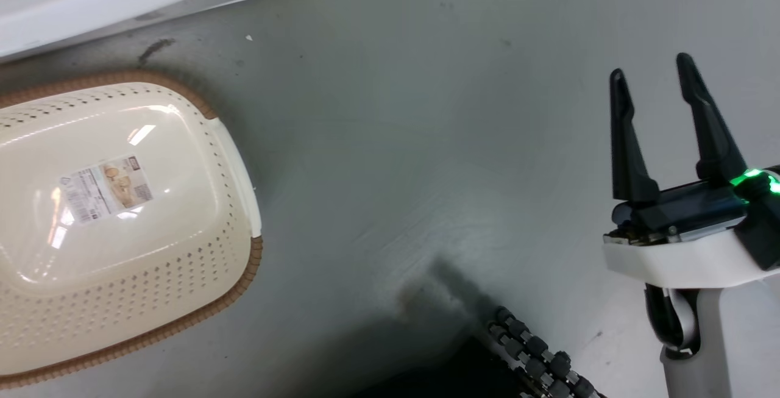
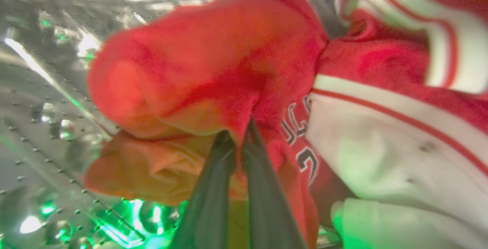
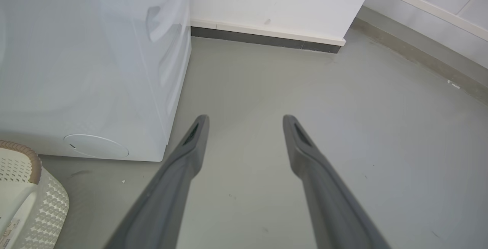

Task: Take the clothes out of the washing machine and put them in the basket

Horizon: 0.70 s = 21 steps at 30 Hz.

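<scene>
Blurred washing machine [image 2: 38, 127], left pincer [image 2: 237, 129] pinching clothes [image 2: 209, 62], lettering [image 2: 295, 127] half-hidden

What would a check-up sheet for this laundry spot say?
Surface: grey floor, a bit scuffed.
Job's things: red clothes inside the washing machine drum; basket on the floor, bottom label showing.
Clutter: tiny white speck.
Claws: left claw shut on the clothes; right claw open above the floor.
Cables: ribbed black hose at the head view's bottom edge.
Surroundings: white wall, dark skirting.
</scene>
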Available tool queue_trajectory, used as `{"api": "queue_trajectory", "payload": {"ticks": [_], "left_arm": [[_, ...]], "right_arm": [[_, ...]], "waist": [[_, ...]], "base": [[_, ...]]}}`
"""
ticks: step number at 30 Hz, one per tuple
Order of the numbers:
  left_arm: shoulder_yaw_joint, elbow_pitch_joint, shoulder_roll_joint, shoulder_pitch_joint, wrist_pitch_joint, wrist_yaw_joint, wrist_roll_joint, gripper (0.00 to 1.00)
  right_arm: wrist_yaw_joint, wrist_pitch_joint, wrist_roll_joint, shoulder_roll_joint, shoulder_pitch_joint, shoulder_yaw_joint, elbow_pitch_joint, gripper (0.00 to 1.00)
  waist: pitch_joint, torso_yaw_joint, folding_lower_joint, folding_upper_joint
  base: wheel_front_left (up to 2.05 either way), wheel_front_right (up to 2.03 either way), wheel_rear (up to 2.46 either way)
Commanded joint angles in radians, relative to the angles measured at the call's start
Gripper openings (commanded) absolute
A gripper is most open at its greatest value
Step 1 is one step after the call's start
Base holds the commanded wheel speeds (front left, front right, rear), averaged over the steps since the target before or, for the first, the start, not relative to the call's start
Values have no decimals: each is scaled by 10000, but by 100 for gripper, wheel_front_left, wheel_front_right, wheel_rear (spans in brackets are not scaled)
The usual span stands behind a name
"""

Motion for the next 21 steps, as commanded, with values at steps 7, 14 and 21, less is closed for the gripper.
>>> {"api": "queue_trajectory", "payload": {"ticks": [7, 14, 21], "left_arm": [[218, 562, -762, 1721, -2649, 346, -499, 0], [360, 1057, -1792, 3005, -4659, 192, -1015, 0], [451, 1591, -2661, 4506, -6272, 20, -1543, 0]], "right_arm": [[-14, -21, -461, 17, -73, -571, 430, 100], [-14, -21, -975, 12, 58, -1074, 818, 100], [-12, -21, -1310, 14, 351, -1355, 1256, 100]], "waist": [[-1232, 759, 0, 0], [-2427, 1539, 0, 0], [-3939, 2083, 0, 0]], "base": [[0, 0, 0], [0, 0, 0], [0, 0, 0]]}}
